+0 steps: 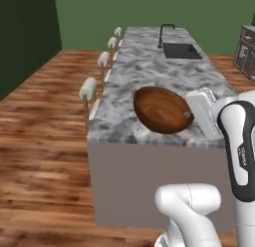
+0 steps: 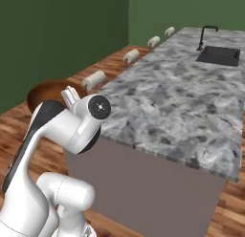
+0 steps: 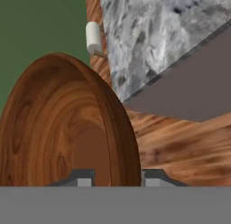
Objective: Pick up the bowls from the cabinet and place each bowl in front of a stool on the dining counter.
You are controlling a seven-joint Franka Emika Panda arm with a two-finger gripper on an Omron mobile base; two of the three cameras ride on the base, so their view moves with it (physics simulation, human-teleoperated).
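Observation:
A dark reddish-brown wooden bowl (image 3: 63,128) hangs tilted on its edge in the air. My gripper (image 3: 118,180) is shut on its rim, one fingertip inside the wall and one outside. In the left base view the bowl (image 1: 162,110) appears over the near end of the dining counter (image 1: 149,61). In the right base view the bowl (image 2: 48,92) and gripper (image 2: 72,95) sit just short of the dining counter's (image 2: 182,88) near left corner. Several stools (image 1: 88,88) line its left side, the nearest stool (image 2: 94,80) close to the bowl. The cabinet is out of view.
A black sink (image 1: 182,51) with a dark faucet (image 1: 164,34) is set in the counter's far end. Wooden floor (image 1: 45,141) runs along the stool side up to a green wall. A dark unit (image 1: 245,52) stands at the far right.

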